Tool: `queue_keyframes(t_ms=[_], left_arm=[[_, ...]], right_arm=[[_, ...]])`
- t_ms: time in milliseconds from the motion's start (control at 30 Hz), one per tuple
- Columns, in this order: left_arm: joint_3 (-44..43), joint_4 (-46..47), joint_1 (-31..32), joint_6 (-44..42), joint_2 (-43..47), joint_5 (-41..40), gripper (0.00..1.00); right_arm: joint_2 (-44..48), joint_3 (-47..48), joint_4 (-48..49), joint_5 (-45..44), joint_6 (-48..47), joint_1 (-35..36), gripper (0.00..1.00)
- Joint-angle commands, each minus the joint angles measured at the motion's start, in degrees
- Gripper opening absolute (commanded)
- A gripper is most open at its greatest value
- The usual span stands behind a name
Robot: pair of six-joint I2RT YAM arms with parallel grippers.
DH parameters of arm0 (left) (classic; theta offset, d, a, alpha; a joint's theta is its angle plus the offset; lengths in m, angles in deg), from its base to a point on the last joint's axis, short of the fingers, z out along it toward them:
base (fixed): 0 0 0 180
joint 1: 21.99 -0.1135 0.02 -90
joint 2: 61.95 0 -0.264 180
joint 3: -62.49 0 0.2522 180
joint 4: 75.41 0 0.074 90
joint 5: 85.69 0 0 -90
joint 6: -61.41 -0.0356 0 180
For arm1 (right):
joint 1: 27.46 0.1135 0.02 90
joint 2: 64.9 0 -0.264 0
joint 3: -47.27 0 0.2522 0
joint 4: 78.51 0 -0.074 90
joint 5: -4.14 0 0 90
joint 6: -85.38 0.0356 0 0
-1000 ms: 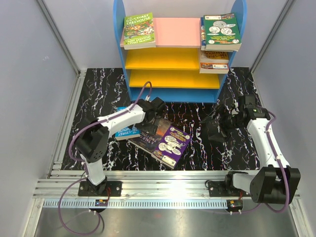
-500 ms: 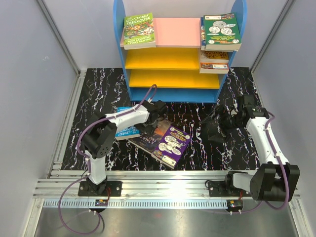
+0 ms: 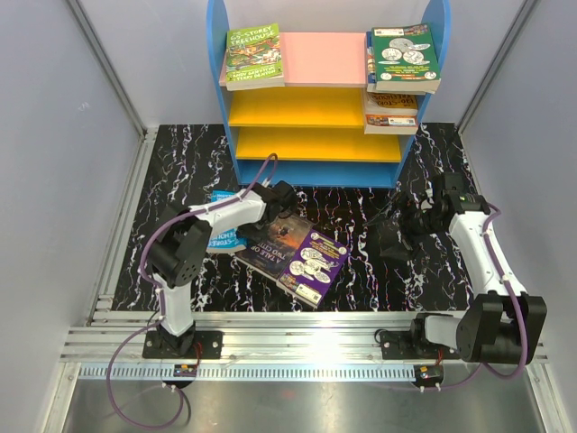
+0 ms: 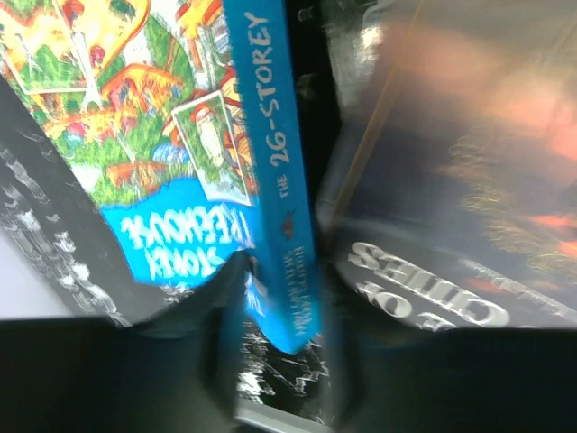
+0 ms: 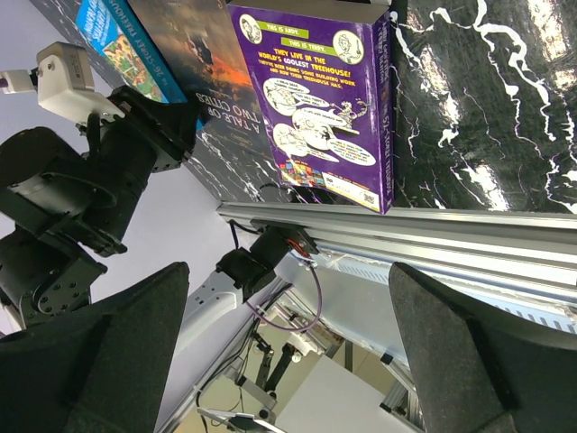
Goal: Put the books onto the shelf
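Near edge of the worktop [image 3: 180, 162]: the purple book [image 3: 314, 264] is lying flat, overlapping the dark brown book [image 3: 278, 242] just behind it. Beside that, towards the left edge, the blue book [image 4: 270, 180] is lying with my left claw [image 4: 284, 298] on it. The fingers are pinching its spine edge from both sides, and the spine is running straight ahead from between them. I am judging this a grip, though the wrist view is blurred. The right claw [image 3: 395, 236] is hanging wide open near the right edge, well apart from the pile. The shelf [image 3: 315, 171] is standing at the far edge, straight beyond the left claw.
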Motion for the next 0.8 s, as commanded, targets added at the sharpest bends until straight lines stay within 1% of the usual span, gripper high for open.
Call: queue_keyframes(t_ms=[0,33,67,167,267,367,467,533,600,633,667,733,767], left_arm=[[3.1,2.8,-1.4,-0.4,-2.3,3.9,0.2],[3.1,3.0,-1.3,-0.3,-2.3,4.1,0.15],[3.3,3.2,-1.3,-0.3,-1.7,4.3,0.06],[3.6,3.8,-1.4,-0.7,-0.3,5.3,0.0],[2.3,2.3,-1.8,-0.3,2.6,6.0,0.0],[-1.5,-1.0,-2.2,0.2,6.9,6.0,0.0],[-8.3,-5.8,-2.5,0.8,11.8,6.4,0.0],[-14.5,-10.1,-2.6,1.1,14.4,6.6,0.0],[-18.2,-13.7,-2.6,0.7,15.5,8.2,0.0],[-20.8,-14.3,-2.6,-0.5,16.2,9.6,0.0],[-21.2,-14.6,-2.6,-1.6,17.4,14.0,0.0],[-19.5,-12.5,-2.5,-4.7,20.8,18.5,0.0],[-18.1,-11.1,-2.6,-5.6,22.6,22.4,0.0]], right_arm=[[-0.6,2.4,0.0,-0.2,-1.2,-0.1,1.0],[-0.6,2.4,0.0,-0.2,-1.1,-0.1,1.0],[-0.7,2.5,0.1,-0.2,-1.1,-0.1,1.0],[-0.9,2.5,0.1,0.0,-0.8,-0.1,1.0],[-0.7,2.7,0.2,0.0,-0.8,-0.1,1.0],[-0.5,3.0,0.3,0.0,-0.8,-0.1,1.0],[-0.4,3.0,0.8,0.7,-0.6,-0.1,1.0],[-0.2,3.0,1.0,0.7,-0.3,-0.1,1.0],[-0.1,2.9,1.5,1.0,0.1,-0.1,1.0],[0.0,2.8,1.7,1.1,0.3,-0.1,1.0],[0.1,2.4,2.1,1.3,0.6,-0.1,1.0],[0.1,1.8,2.7,1.4,0.8,-0.1,1.0],[0.0,1.7,2.9,1.7,0.8,-0.1,0.99]])
